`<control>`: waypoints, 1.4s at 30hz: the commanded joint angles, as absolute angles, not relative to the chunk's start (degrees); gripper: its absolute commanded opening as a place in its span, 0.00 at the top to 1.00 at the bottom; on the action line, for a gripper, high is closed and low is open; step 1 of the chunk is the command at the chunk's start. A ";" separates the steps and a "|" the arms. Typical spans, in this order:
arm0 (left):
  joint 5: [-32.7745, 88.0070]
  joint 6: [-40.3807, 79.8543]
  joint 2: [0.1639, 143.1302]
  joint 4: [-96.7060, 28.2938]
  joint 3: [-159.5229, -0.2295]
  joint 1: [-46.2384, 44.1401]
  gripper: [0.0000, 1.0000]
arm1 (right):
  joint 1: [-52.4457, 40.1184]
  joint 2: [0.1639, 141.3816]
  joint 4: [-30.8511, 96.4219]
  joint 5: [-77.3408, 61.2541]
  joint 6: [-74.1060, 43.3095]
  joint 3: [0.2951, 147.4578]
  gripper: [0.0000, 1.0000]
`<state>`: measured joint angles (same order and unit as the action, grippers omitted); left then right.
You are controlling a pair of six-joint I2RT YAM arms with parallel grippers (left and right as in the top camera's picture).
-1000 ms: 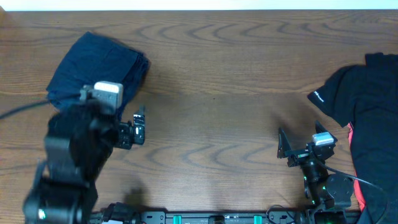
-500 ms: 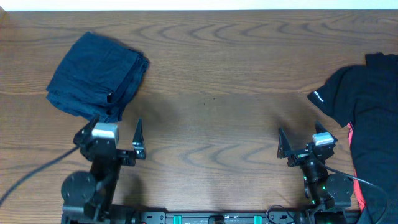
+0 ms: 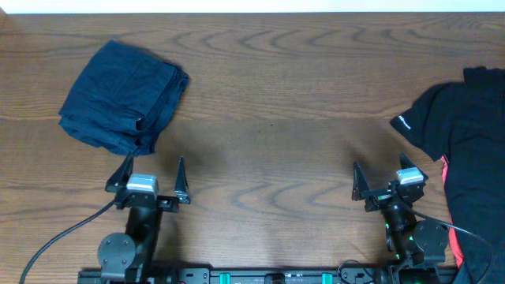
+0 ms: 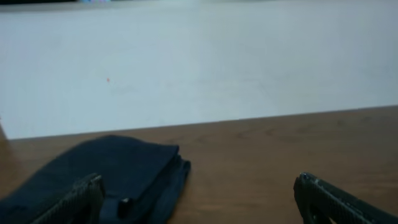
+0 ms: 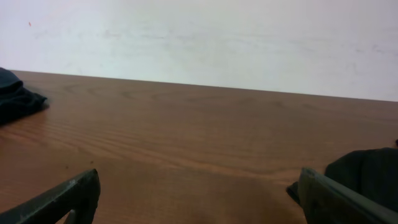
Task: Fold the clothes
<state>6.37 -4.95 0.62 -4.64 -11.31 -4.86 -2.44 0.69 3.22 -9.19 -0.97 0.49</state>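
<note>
**A:** Where are the shorts (image 3: 120,95) sitting?

**B:** They are lying at the far left of the table (image 3: 268,102), bundled into a compact, layered packet. To my eye they are looking folded already.

**A:** And which arm is standing nearer?

**B:** The left gripper (image 3: 155,164), clearly. It is hovering well above the table at the near edge with its jaws spread wide and nothing between them. From there the packet is lying at about 11 o'clock, near but not touching. The left wrist view is showing it the same way, ahead and off to the left of the fingers.

**A:** How is its long axis running?

**B:** The packet is nearly square, so I am hesitating to name one. The stacked edges are facing roughly 4 o'clock, toward the left jaws.

**A:** What is the right gripper (image 3: 379,170) doing?

**B:** It is resting near the front edge, jaws also gaping and empty, well apart from the shorts. A black garment (image 3: 465,126) is lying crumpled at its 2 o'clock, spilling off the right side.

**A:** So what is the next move turning on?

**B:** I am judging that the shorts are needing little more, and that any reach for them is belonging to the left arm.
</note>
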 commanded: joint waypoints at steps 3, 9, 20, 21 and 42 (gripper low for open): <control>8.58 -5.26 0.10 0.86 -4.45 -4.56 0.02 | -1.89 0.27 3.25 -9.41 -0.36 0.32 0.01; 8.56 -4.84 0.10 -0.05 -0.23 -4.56 0.02 | -1.89 0.27 3.25 -9.41 -0.36 0.32 0.01; 8.51 -4.86 0.12 -3.20 -0.23 -4.56 0.02 | -1.89 0.27 3.25 -9.41 -0.36 0.32 0.01; 8.51 -4.84 0.16 -3.20 -0.23 -4.56 0.02 | -1.89 0.27 3.25 -9.41 -0.36 0.32 0.01; 8.51 -4.84 0.23 -3.20 -0.23 -4.56 0.02 | -1.89 0.30 3.25 -9.41 -0.36 0.32 0.01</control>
<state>7.51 -4.91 0.62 -1.04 -0.99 -4.86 -2.44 0.69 3.22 -9.19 -0.97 0.49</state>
